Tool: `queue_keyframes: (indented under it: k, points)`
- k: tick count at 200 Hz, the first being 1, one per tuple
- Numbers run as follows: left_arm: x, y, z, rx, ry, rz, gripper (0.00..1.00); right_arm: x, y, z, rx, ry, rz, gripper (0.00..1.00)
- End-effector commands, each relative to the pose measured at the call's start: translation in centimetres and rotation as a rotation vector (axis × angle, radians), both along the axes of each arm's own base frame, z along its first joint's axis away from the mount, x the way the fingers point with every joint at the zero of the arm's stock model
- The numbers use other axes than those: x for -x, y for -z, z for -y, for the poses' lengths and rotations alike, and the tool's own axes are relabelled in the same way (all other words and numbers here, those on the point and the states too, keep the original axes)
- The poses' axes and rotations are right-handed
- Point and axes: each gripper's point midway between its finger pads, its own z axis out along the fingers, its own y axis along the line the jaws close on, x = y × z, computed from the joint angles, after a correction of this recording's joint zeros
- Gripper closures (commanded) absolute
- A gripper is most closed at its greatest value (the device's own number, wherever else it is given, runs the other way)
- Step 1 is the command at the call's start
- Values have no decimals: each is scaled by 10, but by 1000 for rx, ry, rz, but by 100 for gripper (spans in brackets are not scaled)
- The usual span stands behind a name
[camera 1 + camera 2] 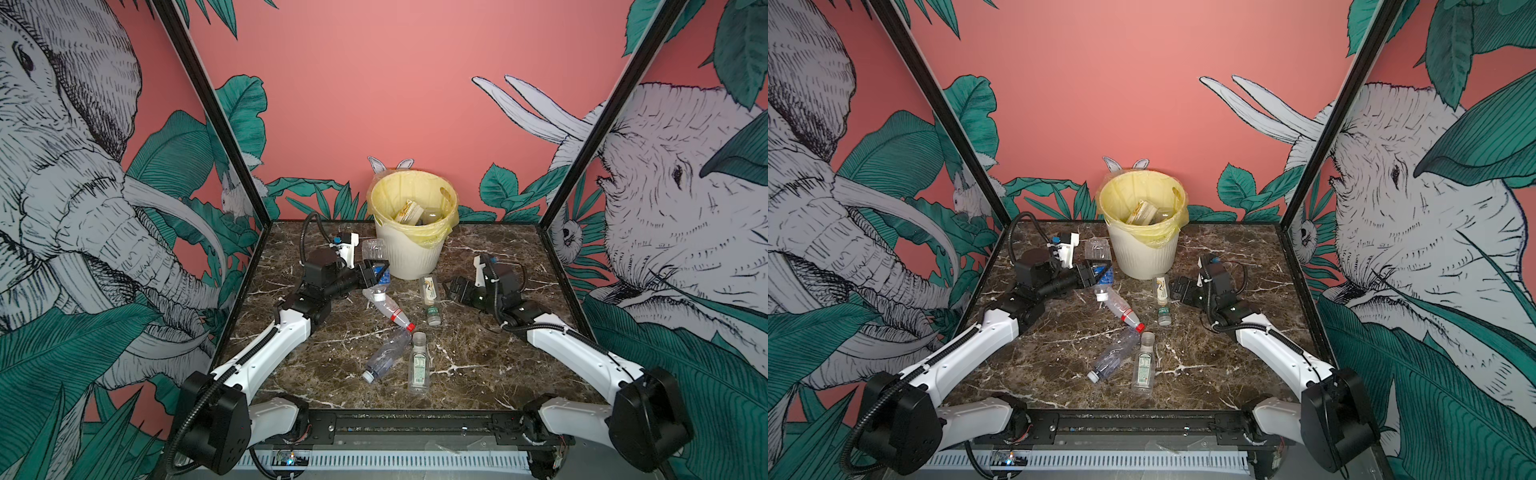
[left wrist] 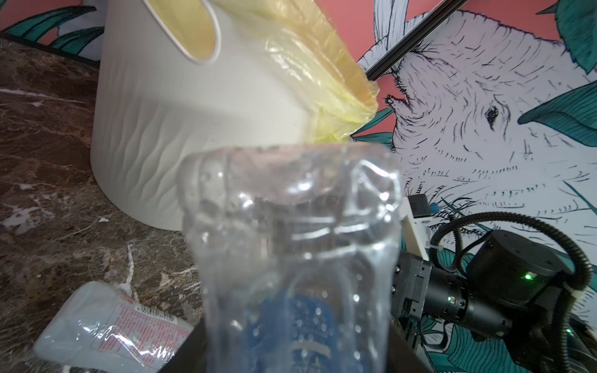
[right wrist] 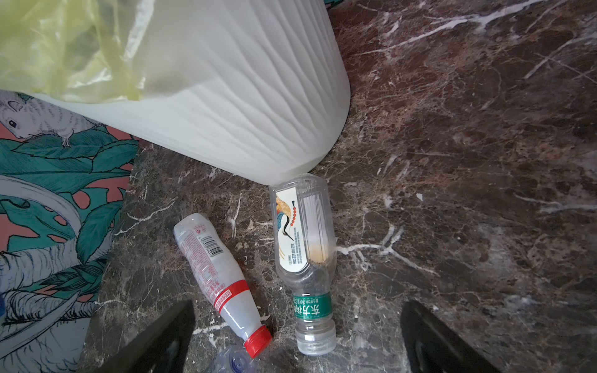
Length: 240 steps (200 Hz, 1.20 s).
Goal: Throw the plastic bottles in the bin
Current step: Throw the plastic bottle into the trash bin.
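Note:
My left gripper [image 1: 376, 272] is shut on a clear plastic bottle with a blue label [image 1: 375, 259], held off the table just left of the bin [image 1: 411, 253], below its rim. In the left wrist view this bottle [image 2: 290, 232] fills the space between the dark fingers [image 2: 190, 350]. The bin is cream, ribbed and lined with a yellow bag; some bottles lie inside it [image 1: 409, 212]. My right gripper [image 1: 451, 289] stands open over the table right of a crane-label bottle [image 3: 303, 245]. A red-capped bottle [image 3: 219, 281] lies beside that one.
Nearer the table's front lie a clear bluish bottle [image 1: 384, 355] and a bottle with a white-green label [image 1: 418, 365]. The marble table [image 1: 478, 374] is walled by printed panels at left, right and back. Black frame posts [image 1: 216, 124] rise at the back corners.

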Motion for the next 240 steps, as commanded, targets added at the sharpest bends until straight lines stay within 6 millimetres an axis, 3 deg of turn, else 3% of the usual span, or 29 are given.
queue_keyframes:
  k: [1, 42, 79, 107, 123, 132, 145, 157, 169, 183, 212, 240]
  points:
    - [4, -39, -2, 97, 7, 116, 43, -5, -12, -3, -9, -1, 27, 1]
    - [4, -56, -4, 123, -5, 164, 43, -6, -6, -3, -3, 1, 18, 1]
    - [-10, -97, -1, 106, -14, 209, 42, -7, -3, -5, -15, 2, 13, 1]
    - [-42, -131, 6, 72, -50, 237, 39, -6, -4, -6, -24, 0, 11, 1]
    - [-71, -152, 18, 101, -59, 240, 38, -5, -5, -5, -28, 4, 13, 1]
    - [-93, -153, 27, 106, -63, 206, 36, -4, -5, -5, -31, 7, 13, 1]
    - [-125, -151, 46, 113, -47, 162, 26, -4, -7, -4, -34, 11, 18, 1]
    - [-149, -145, 58, 93, -31, 111, 2, -3, -8, -3, -34, 13, 19, 1]
    - [-161, -149, 59, 65, -39, 92, 1, -2, -11, -1, -30, 17, 21, 1]
    - [-158, -171, 53, 18, -47, 135, 1, -1, -15, 2, -28, 27, 31, 1]
    - [-133, -218, 19, -54, -118, 238, 1, 1, -15, 7, -4, 36, 37, 1]
    - [-104, -236, -8, -79, -155, 289, 1, -1, -4, 7, 37, 24, 10, 1]
